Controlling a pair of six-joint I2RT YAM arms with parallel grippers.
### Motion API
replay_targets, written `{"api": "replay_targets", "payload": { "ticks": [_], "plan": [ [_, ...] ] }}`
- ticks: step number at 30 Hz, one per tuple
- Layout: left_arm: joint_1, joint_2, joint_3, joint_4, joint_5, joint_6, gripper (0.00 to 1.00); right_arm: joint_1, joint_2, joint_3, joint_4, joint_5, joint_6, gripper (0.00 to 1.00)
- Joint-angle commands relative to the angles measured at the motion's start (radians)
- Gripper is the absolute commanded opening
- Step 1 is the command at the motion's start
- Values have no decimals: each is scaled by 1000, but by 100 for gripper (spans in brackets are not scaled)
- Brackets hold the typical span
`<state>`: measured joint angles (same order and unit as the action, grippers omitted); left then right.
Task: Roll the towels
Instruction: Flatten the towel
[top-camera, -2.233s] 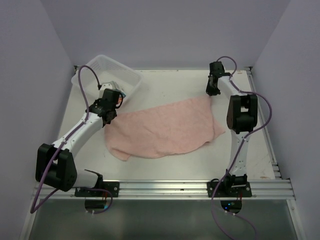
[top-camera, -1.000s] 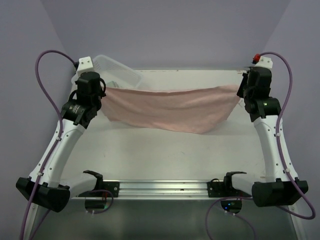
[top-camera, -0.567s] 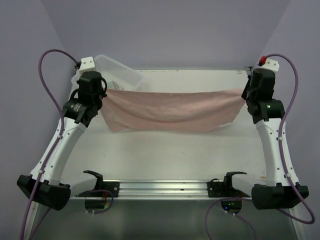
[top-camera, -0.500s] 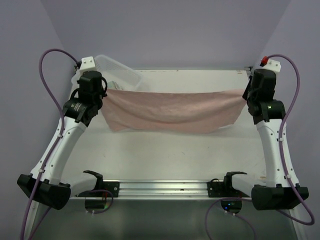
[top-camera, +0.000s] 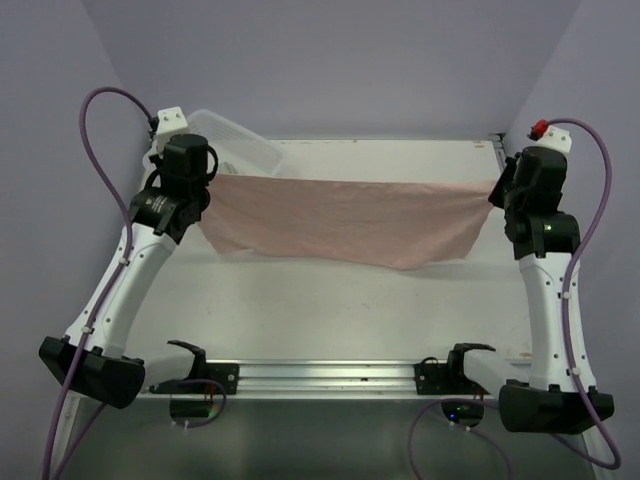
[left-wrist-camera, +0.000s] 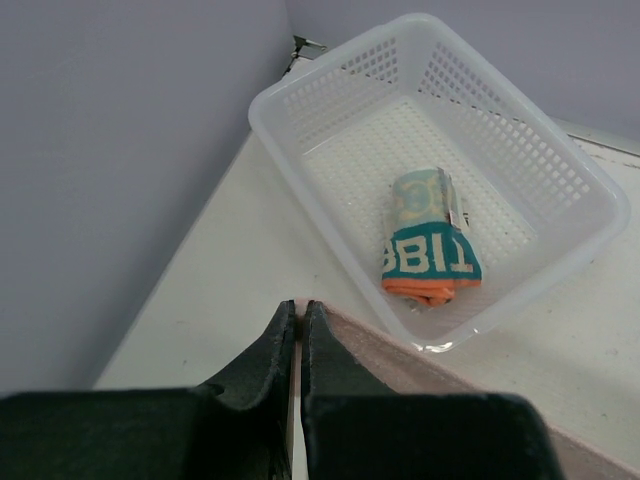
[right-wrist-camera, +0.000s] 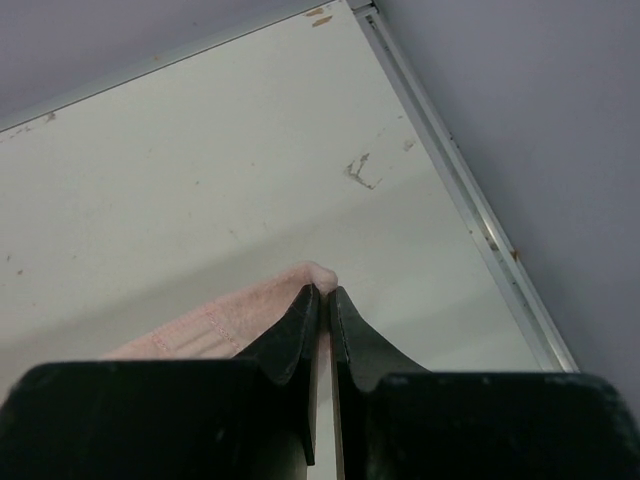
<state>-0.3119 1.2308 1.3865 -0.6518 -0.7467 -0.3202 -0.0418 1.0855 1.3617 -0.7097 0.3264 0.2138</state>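
Above the middle of the table (top-camera: 350, 310) I have the pale pink towel (top-camera: 350, 220) strung out between both arms, its top edge drawn almost straight from one side to the other and its lower edge hanging in a shallow curve, deepest toward the right; whether that lower edge brushes the tabletop I cannot tell. The left arm (top-camera: 120, 280) climbs from its base at the near left corner, slanting up and away toward the far left, with the wrist folded over so the left gripper (top-camera: 210, 182) points inward at the cloth; in the left wrist view its two dark fingers are pressed together with only a sliver of gap, pinching a corner of the pink towel between them. The right arm (top-camera: 550, 300) stands close to upright over its base at the near right, the wrist tipped toward the centre at the top; the right gripper (top-camera: 495, 192) is likewise clamped tight, and its wrist view shows a small nub of pink fabric poking out past the fingertips, with the cloth trailing off to the left. A purple cable (top-camera: 100, 110) loops high beside each arm. The printed towel (left-wrist-camera: 430, 245), teal with pale letters and an orange edge, lies as a compact bundle inside the white mesh basket (left-wrist-camera: 300, 130); the basket sits at the far left corner of the table, just behind the left gripper and apart from the pink towel.
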Motion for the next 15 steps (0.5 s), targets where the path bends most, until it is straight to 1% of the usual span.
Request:
{"api": "replay_targets", "payload": {
  "ticks": [1, 2, 5, 7, 8, 9, 11, 12, 15],
  "plan": [
    [-1, 7, 26, 0, -85, 15, 0, -33, -29, -30, 44, -104, 27, 5],
    [-1, 6, 20, 1, -77, 12, 0, -39, -29, -36, 47, -134, 32, 5],
    [-1, -5, -12, 20, -19, 7, 0, -40, -29, -58, 50, -161, 50, 4],
    [-1, -10, -32, 20, 20, -6, 0, -40, -24, -78, 39, -220, 62, 3],
    [-1, -17, -43, 20, 44, -13, 0, -40, -21, -87, 35, -260, 67, 3],
    [-1, -24, -72, 21, 52, -22, 0, -40, -10, -102, 20, -347, 68, 2],
    [-1, -37, -107, 26, 72, -31, 0, -40, 43, -114, -8, -401, 90, 1],
    [-1, -42, -145, 27, 73, -39, 0, -40, 62, -140, -11, -455, 91, 1],
    [-1, -45, -213, 14, 89, -57, 0, -38, 129, -209, -10, -457, 121, 1]
  ]
}}
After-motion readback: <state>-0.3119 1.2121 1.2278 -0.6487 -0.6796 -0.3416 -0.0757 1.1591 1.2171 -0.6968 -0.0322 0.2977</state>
